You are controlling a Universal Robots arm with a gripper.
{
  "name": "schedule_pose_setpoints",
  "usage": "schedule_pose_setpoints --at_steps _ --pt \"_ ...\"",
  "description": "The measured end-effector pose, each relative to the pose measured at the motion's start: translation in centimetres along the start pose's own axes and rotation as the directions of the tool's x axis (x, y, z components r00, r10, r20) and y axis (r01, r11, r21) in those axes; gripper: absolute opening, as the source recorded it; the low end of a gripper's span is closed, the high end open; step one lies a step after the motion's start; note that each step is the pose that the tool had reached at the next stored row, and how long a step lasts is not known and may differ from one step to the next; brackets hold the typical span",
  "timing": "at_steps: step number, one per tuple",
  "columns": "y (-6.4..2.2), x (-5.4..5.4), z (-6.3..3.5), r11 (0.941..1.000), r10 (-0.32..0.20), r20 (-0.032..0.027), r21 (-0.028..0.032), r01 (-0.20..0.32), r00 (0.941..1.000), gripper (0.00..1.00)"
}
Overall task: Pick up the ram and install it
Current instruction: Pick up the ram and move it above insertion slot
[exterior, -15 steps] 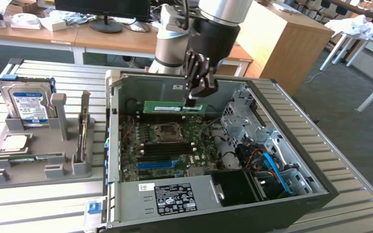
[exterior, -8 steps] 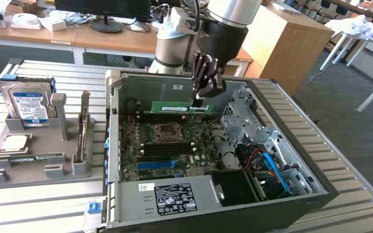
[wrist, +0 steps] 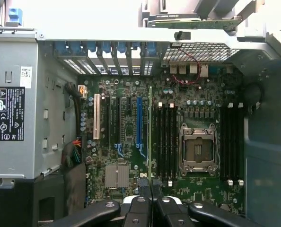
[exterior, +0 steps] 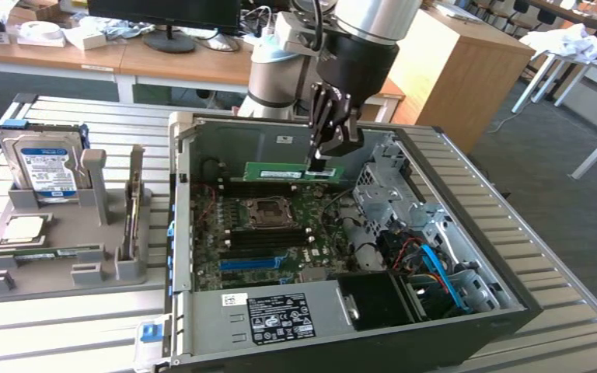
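On the exterior view's left, you are looking at a grey holder (exterior: 60,276) sitting on the slatted metal bench (exterior: 60,334). A blue-labelled hard drive (exterior: 37,167) is standing upright at the holder's back. A square silver chip (exterior: 24,228) is lying just in front of the drive.

Moving right, the open computer case (exterior: 246,144) is lying on its side on the bench, with its motherboard (exterior: 236,249) facing up. A power supply (exterior: 267,311) with a black-and-white label is filling the near corner of the case. The empty processor socket (exterior: 267,208) is sitting in the middle of the board.

Your ram (exterior: 290,172) is hanging level inside the case, above the board and on the near side of the socket. It is not sitting in any slot. Your pincer (exterior: 325,155) is squeezing shut on the stick's end at the exterior view's right, with the arm (exterior: 366,39) coming down from above.

In the wrist view, you are seeing the ram (wrist: 150,137) edge-on as a thin green line. It is running between the long blue slot (wrist: 139,120) and the bank of black memory slots (wrist: 166,142) beside the socket (wrist: 198,150). The pincer (wrist: 151,188) is clamping it with the dark fingers (wrist: 141,201) pressed together on either side.
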State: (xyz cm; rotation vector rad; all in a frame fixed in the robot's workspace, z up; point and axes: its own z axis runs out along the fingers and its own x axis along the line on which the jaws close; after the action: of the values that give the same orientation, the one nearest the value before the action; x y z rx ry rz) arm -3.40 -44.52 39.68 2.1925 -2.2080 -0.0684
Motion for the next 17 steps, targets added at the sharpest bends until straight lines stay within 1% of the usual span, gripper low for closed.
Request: schedule_pose_setpoints --at_steps 5,7,14,17 --pt "0.0 -0.5 0.08 1.0 0.0 0.0001 0.0 0.0 1.0 0.12" --pt "0.0 -0.8 0.14 1.0 0.0 0.0011 0.0 0.0 1.0 0.12" --pt "0.0 -2.0 0.4 1.0 0.0 0.0085 0.0003 0.0 1.0 0.12" --pt "0.0 -2.6 0.52 1.0 -0.001 0.0132 0.0003 0.001 0.9999 0.12"
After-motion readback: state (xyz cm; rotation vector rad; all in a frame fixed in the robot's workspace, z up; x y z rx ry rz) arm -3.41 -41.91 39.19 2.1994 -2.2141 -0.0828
